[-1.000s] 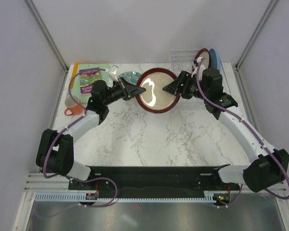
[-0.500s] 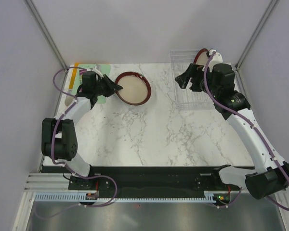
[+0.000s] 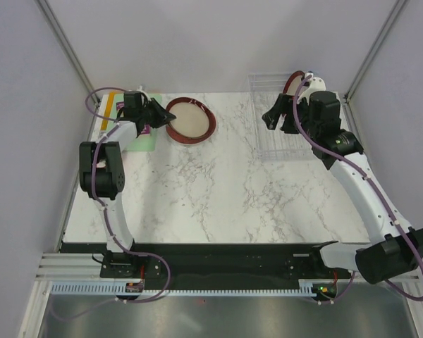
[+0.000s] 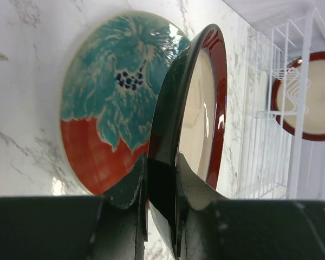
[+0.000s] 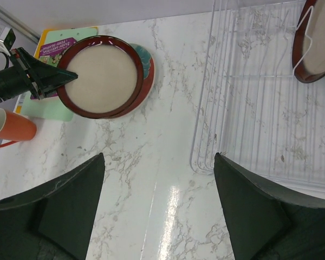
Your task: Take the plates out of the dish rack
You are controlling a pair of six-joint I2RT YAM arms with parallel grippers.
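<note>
Left gripper (image 4: 161,168) clamps the red-rimmed cream plate (image 4: 197,108) by its rim, tilted over the teal-centred plate (image 4: 108,108). Right gripper (image 5: 158,179) is spread open. The racked plate (image 5: 317,49) stands upright in the dish rack (image 5: 244,97), upper right of the right jaws.

We find no writing that we can read. The green book (image 5: 58,46), just beyond the mug (image 5: 8,130), carries a purple band with pale lettering, but it is too small and partly covered for us to make out any word.
</note>
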